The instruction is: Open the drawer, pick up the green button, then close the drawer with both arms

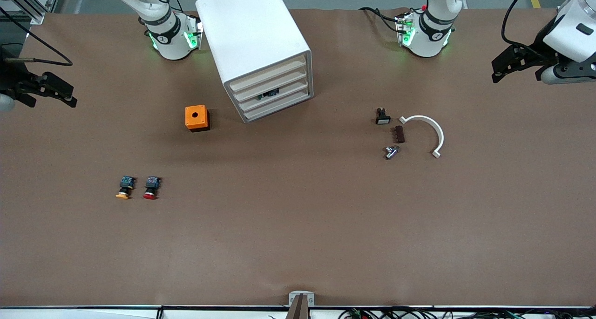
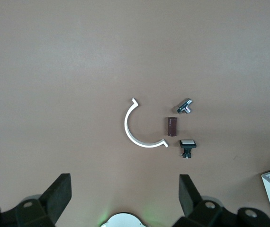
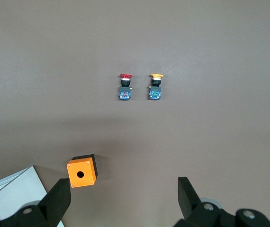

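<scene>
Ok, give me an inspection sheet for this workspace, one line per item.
Surface: brown table.
Job's things: white cabinet, four drawers shut; a dark part shows through the third drawer; green button not seen.
Clutter: orange box; yellow-capped button beside red-capped button; white arc, brown block, metal part, small switch.
Grippers: left pincer open, right pincer open, both waiting above the table's ends.
Cables: black cables along the table's front-camera edge.
Surroundings: grey floor with a yellow stripe.
</scene>
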